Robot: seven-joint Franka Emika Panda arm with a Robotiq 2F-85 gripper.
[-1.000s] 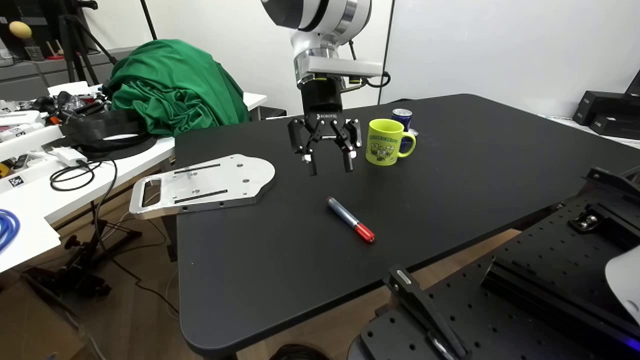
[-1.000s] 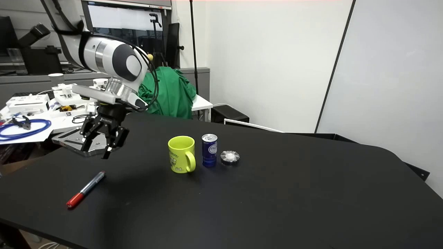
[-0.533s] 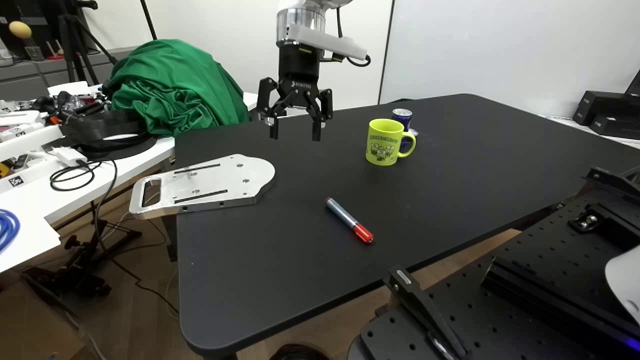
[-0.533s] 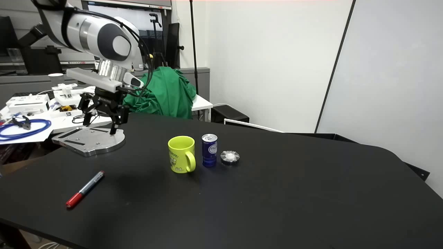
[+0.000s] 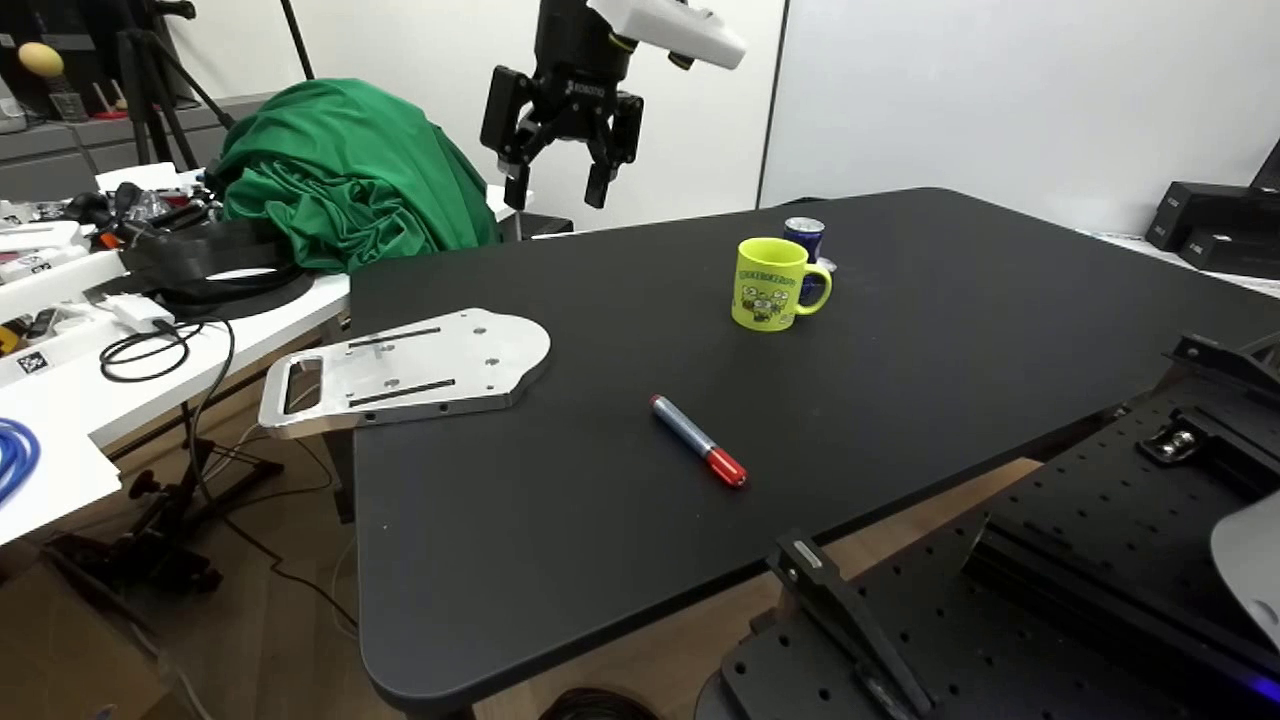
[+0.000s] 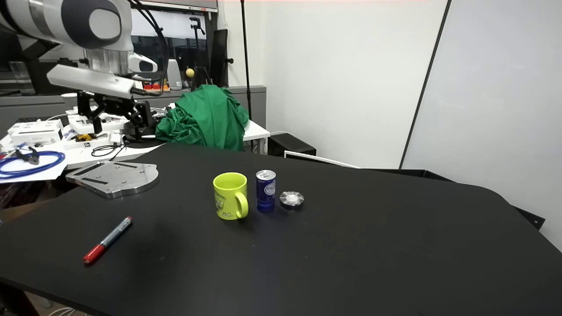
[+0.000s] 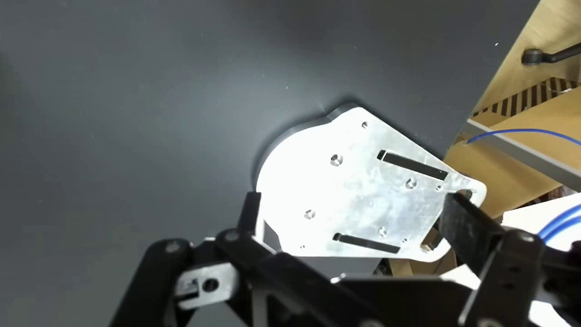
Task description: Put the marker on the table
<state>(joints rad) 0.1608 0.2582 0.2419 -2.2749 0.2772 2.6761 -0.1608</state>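
Black, angular fingers (image 7: 467,231) stand apart; in my wrist view a slotted, round-ended metal plate (image 7: 363,195) shows between them. I note the cylindrical marker (image 5: 698,440), grey with red ends, lying on the matte worktop (image 5: 560,520), well apart from the fingers.

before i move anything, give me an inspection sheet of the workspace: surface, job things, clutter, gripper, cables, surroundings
Surface: black table, matte, rounded corners.
Job's things: marker lies flat on the black table, grey with red ends.
Clutter: mug and can upright, side by side; disc beside the can; metal plate juts past the black table's edge.
Gripper: open, up away from the marker, holding nothing.
Cables: blue cable coiled at the white table; black cable looped there, hanging over its edge.
Surroundings: green cloth heaped on the white table; boxes beyond the black table.
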